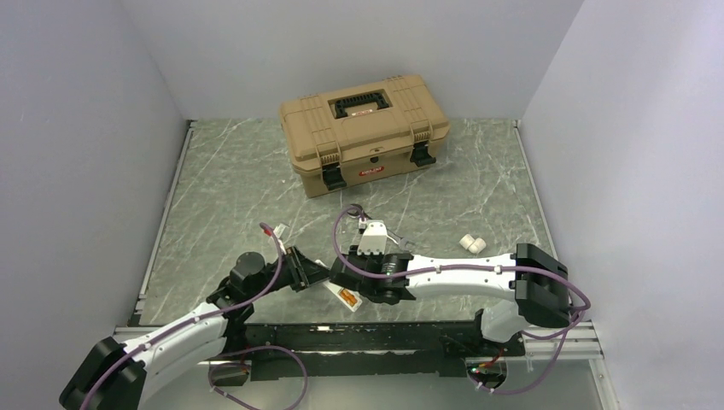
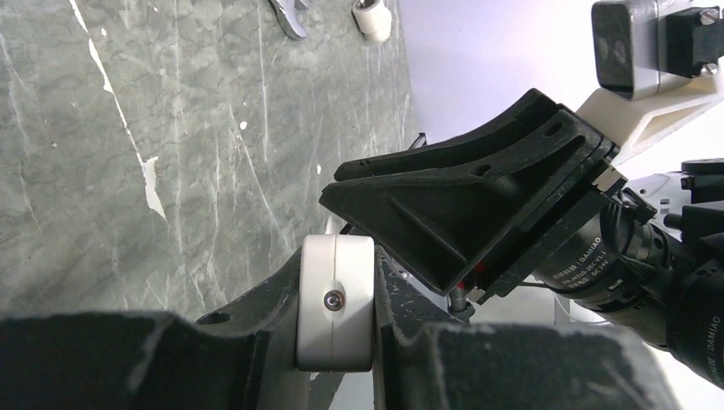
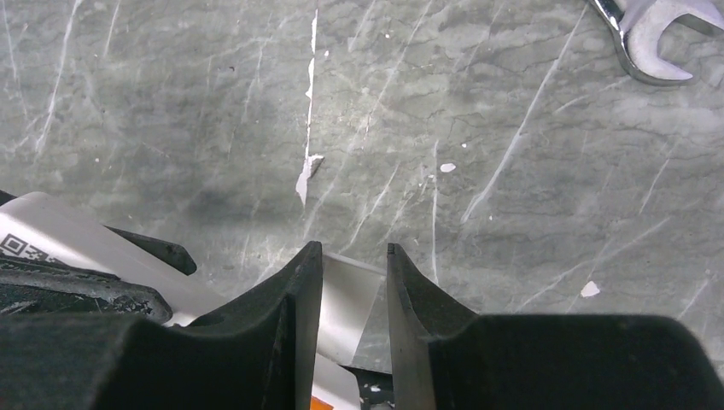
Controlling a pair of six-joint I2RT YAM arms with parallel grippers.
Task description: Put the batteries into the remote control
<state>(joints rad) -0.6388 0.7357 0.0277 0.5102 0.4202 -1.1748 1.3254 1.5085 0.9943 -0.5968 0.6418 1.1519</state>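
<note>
The white remote control [image 1: 344, 296] is held up near the table's front edge, its orange-brown recess facing up, between the two grippers. My left gripper [image 1: 318, 275] is shut on one white end of the remote [image 2: 335, 303]; that gripper [image 2: 335, 272] has a finger on each side of it. My right gripper [image 1: 343, 275] reaches in from the right, and its black body fills the right side of the left wrist view [image 2: 478, 205]. Its jaws [image 3: 350, 254] hold a thin white cover beside the remote, with table showing beside the right finger. A white pipe fitting lies on the table to the right, also in the left wrist view [image 2: 373, 15].
A tan toolbox [image 1: 363, 132] stands closed at the back middle. A steel wrench [image 3: 653, 34] lies just beyond the right wrist, partly hidden in the top view [image 1: 398, 242]. Grey walls close in the marble table [image 1: 222, 188] on three sides.
</note>
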